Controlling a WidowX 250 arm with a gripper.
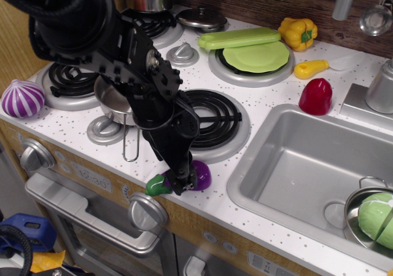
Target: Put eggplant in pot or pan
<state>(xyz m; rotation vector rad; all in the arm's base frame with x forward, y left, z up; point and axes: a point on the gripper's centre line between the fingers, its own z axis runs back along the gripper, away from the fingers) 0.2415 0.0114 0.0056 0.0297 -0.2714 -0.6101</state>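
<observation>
The purple eggplant with its green stem cap lies near the counter's front edge, stem pointing left. My black gripper is down over its middle, with fingers on both sides of it that hide the middle. I cannot tell whether the fingers press on it. The steel saucepan stands on the counter to the left behind the gripper, partly hidden by my arm. Its wire-loop handle points toward the front edge.
A striped onion lies at the far left. Black coil burners lie behind the eggplant. The sink at right holds a steel bowl with a green vegetable. A red pepper, a yellow pepper and green plates lie further back.
</observation>
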